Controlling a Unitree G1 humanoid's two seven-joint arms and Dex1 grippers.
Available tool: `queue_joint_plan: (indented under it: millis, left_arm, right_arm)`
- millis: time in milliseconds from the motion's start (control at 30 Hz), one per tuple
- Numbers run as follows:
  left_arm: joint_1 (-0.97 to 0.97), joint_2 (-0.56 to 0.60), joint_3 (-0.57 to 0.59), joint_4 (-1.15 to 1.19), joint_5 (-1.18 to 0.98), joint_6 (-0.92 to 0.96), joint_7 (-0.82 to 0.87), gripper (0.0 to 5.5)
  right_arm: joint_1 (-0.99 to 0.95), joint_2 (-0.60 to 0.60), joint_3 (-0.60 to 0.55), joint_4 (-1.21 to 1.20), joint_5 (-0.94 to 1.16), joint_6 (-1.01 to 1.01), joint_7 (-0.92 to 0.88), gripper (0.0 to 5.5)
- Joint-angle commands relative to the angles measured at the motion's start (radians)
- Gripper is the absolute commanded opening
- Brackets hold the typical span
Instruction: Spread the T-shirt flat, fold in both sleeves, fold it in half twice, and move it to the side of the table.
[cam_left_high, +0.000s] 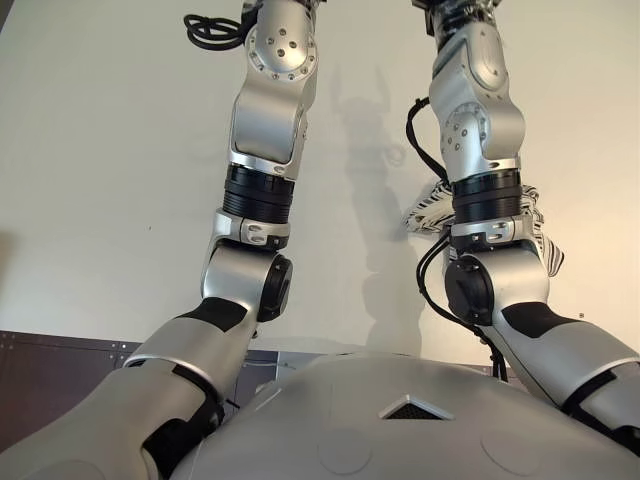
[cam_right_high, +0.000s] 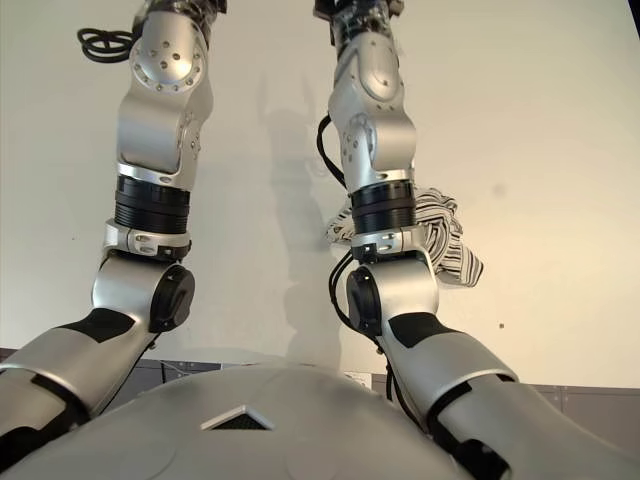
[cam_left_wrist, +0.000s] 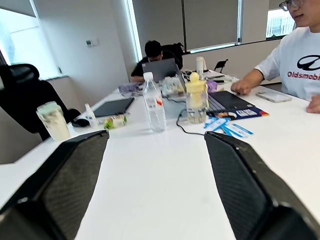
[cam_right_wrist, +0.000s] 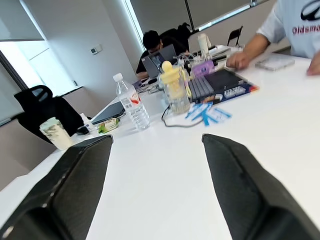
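You've basically not started: the T-shirt (cam_right_high: 447, 236) sits crumpled well behind both jaws, by your right forearm (cam_right_high: 383, 150). Left gripper (cam_left_wrist: 156, 138) and right gripper (cam_right_wrist: 157, 139) gape wide, nothing between. Spreading and every fold are left.

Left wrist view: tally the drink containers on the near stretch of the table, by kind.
Upright bottles: 2, the clear water bottle and the yellow-topped bottle.
Lying bottles: 1, the small green-labelled bottle.
Cups: 1, the cup.
Total: 4.
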Motion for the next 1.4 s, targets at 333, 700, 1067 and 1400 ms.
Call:
queue_joint_plan:
  millis: [333,700,1067,1400]
  left_arm:
    - [0.228,-0.110,0.058,-0.141,-0.044,0.091,0.026,3.56]
    - [0.148,-0.116,0.095,0.093,-0.115,-0.262,0.018,3.56]
    - [0.194,-0.120,0.067,0.095,-0.108,-0.396,-0.010,3.56]
    - [0.192,-0.118,0.063,0.124,-0.111,-0.381,0.005,3.56]
  right_arm:
    - [0.204,-0.023,0.146,-0.191,-0.230,0.011,0.019,3.30]
    - [0.088,0.054,0.086,0.082,-0.233,-0.108,-0.063,3.30]
    - [0.170,0.014,0.143,0.053,-0.305,-0.095,-0.042,3.30]
    - [0.156,-0.014,0.122,0.039,-0.268,-0.132,0.040,3.30]
